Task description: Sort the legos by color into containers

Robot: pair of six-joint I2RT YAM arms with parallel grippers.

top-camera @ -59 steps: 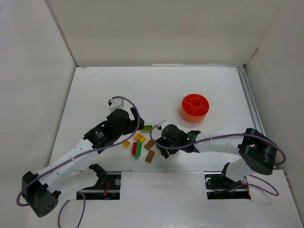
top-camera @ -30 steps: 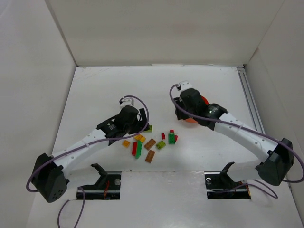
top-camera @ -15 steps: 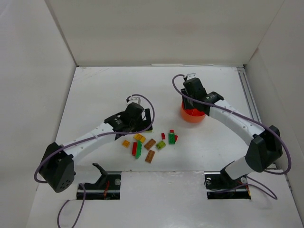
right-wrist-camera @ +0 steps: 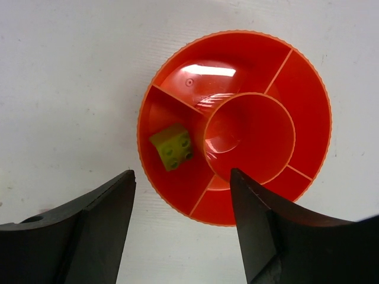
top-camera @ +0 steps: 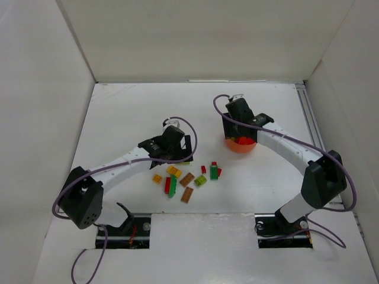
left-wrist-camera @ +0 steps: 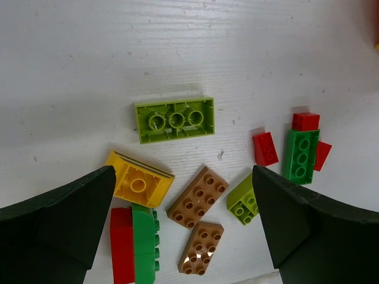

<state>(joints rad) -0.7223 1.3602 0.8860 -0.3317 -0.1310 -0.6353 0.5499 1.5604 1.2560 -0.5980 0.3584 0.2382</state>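
**Lime brick in the bowl, both grippers empty**

I have the white table [top-camera: 118,112] in view with both arms reaching out over it. My right gripper [right-wrist-camera: 182,173] hangs above the orange-red bowl [right-wrist-camera: 308,106], which sits right of centre toward the far side. Its fingers are apart and hold nothing. My left gripper [left-wrist-camera: 180,177] hovers over the loose legos [top-camera: 189,177] at the near middle, fingers spread wide and empty. One small lime brick [right-wrist-camera: 172,147] lies in an outer compartment of the bowl. Below the left gripper lie a long lime brick [left-wrist-camera: 174,120], a yellow brick [left-wrist-camera: 139,185], two brown bricks [left-wrist-camera: 197,197] and a green brick [left-wrist-camera: 302,155] with red pieces touching it.
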